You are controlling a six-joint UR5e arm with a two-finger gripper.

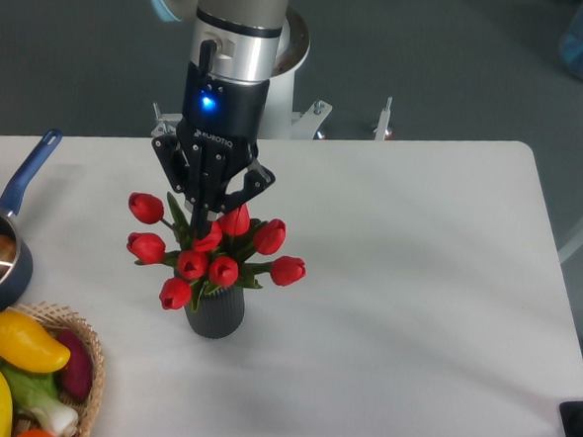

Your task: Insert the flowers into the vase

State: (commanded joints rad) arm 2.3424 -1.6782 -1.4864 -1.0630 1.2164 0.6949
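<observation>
the flowers (210, 251) stand with their stems down in the vase (215, 311), directly below the fingers. the gripper (208, 216) reaches into the top of the bunch, fingers pinched together among the upper red buds, apparently clamping the flowers.

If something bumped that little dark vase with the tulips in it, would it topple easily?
Probably fairly easily. The vase is narrow, and the flowers spread much wider than its mouth, so it looks top-heavy. The gripper, closed among the blooms, likely steadies it for now. Being round and ribbed, it might roll if tipped.
</observation>
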